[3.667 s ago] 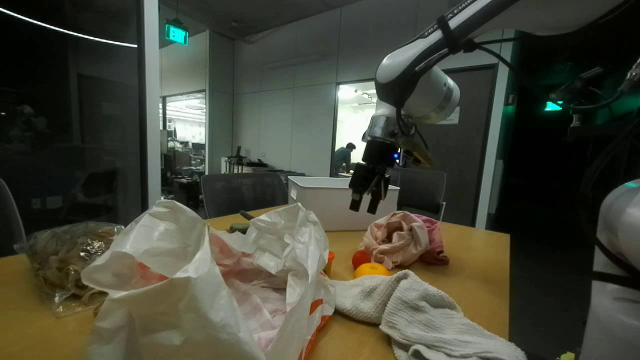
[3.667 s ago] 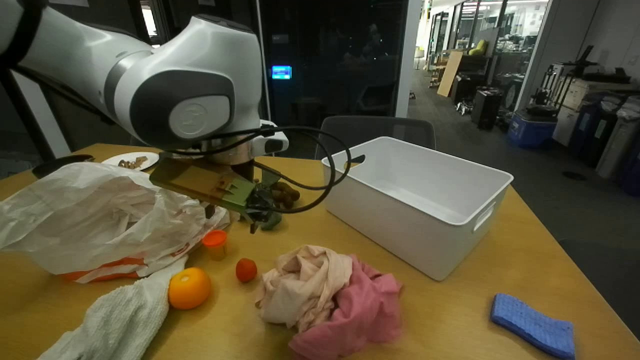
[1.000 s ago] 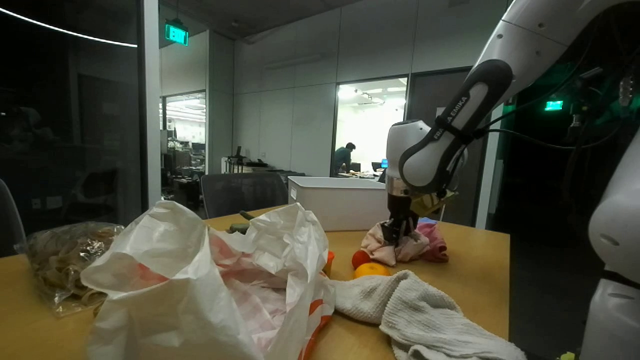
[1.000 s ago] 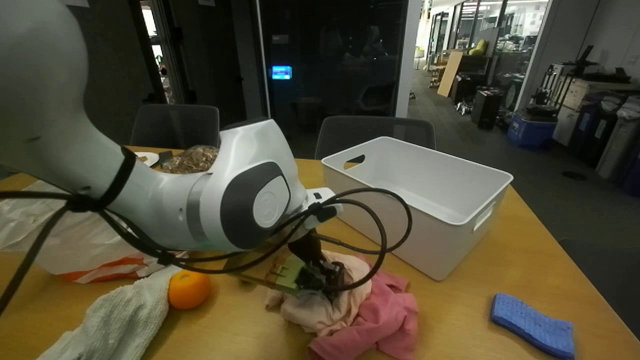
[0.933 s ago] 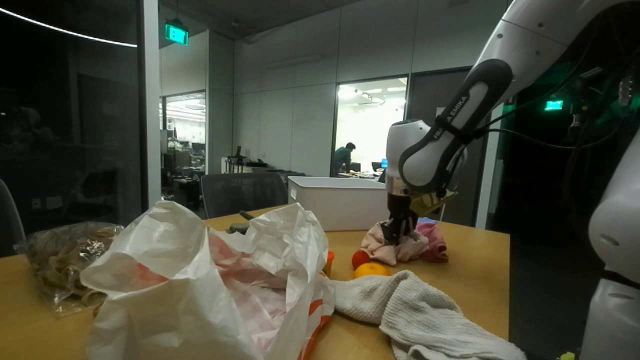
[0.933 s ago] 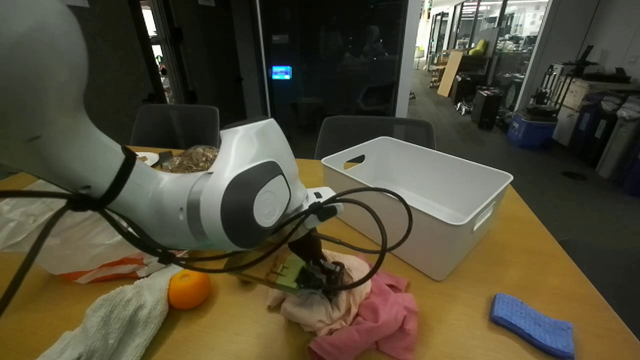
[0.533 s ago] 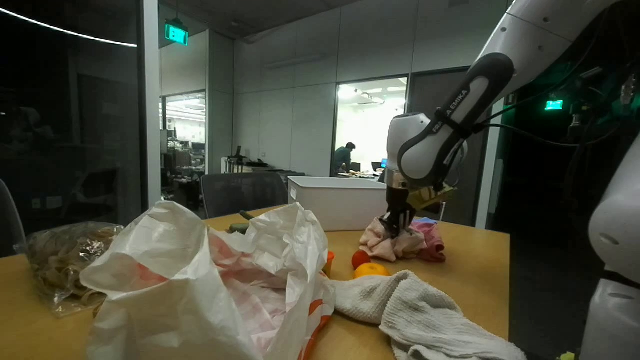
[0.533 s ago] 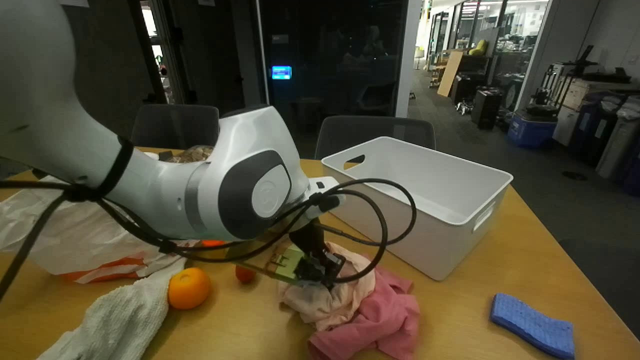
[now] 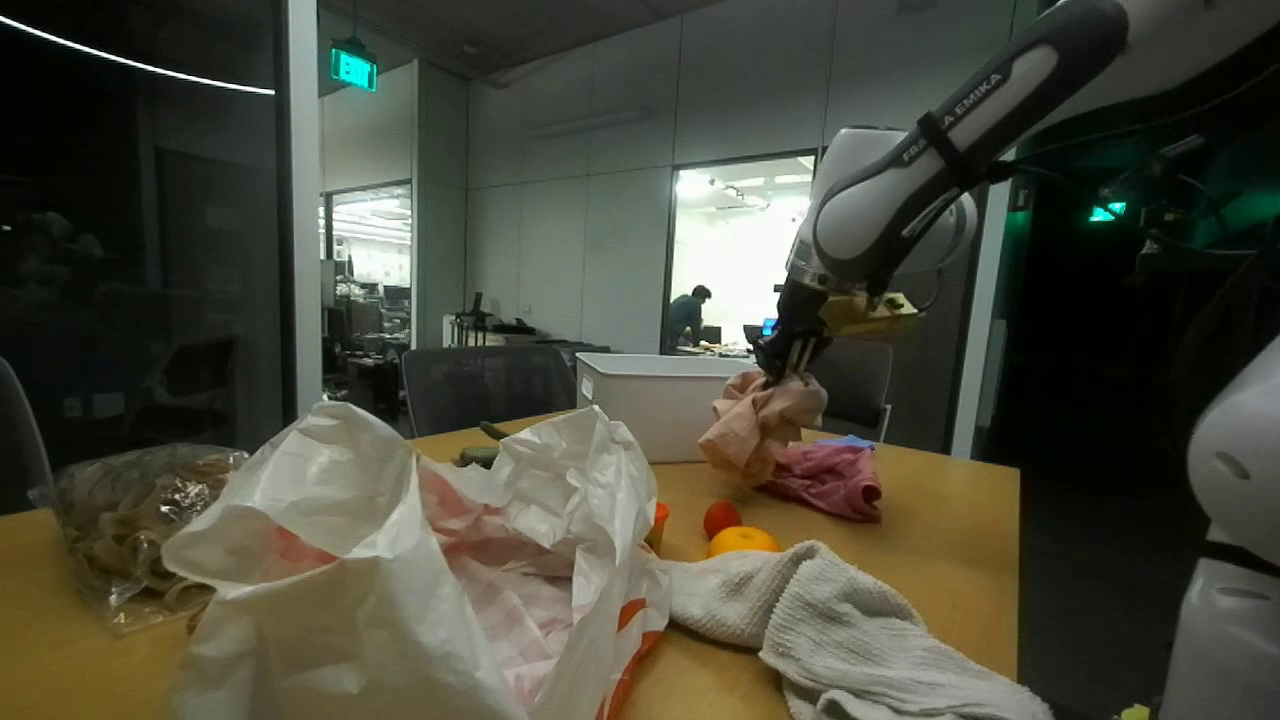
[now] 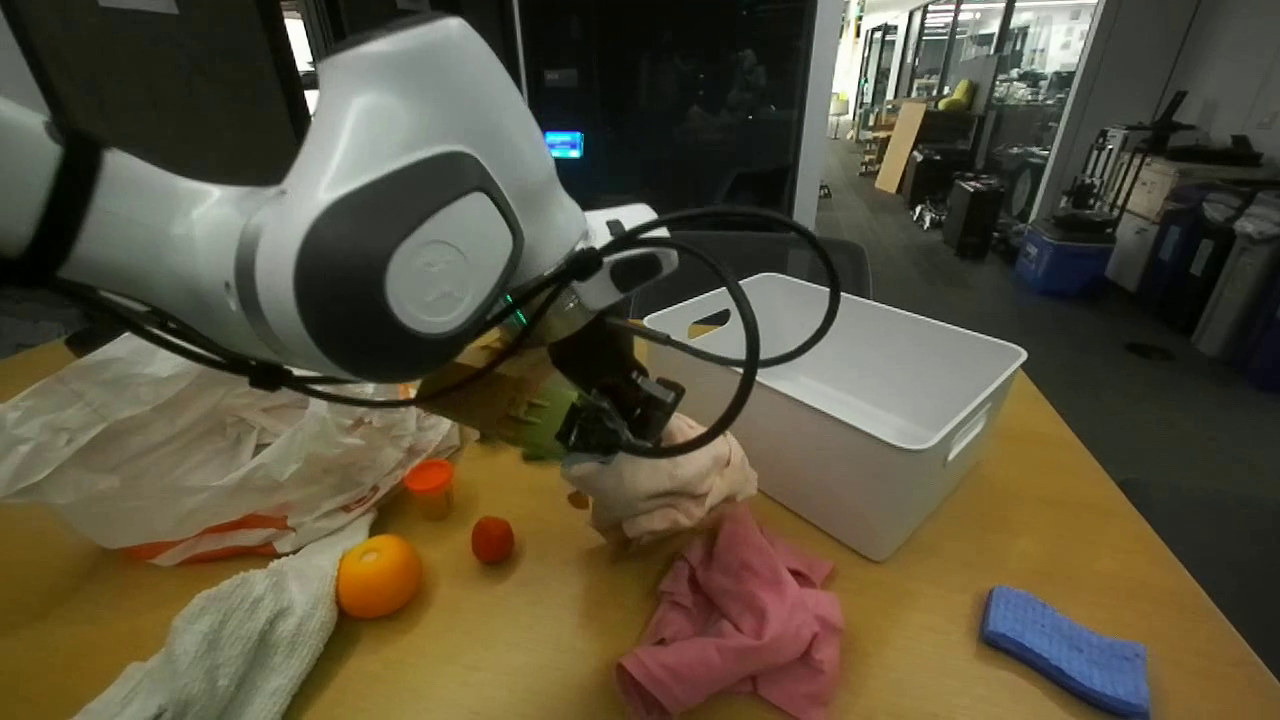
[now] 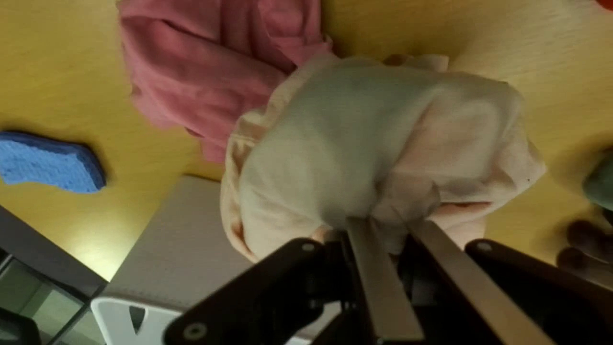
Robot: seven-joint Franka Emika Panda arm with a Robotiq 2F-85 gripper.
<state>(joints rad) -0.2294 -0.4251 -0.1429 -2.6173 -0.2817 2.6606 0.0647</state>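
Wrist view: the nearly closed gripper (image 11: 389, 226) pinches the beige cloth (image 11: 325, 153), now lifted beside the bin (image 11: 177, 244) near the table (image 11: 57, 96) edge, so pick-up appears achieved.

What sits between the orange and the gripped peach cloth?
A small round red thing, apart from both; an exterior view shows it, with the orange on one side and the peach cloth on the other.

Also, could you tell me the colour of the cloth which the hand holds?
Pale peach. The held cloth shows best in an exterior view.
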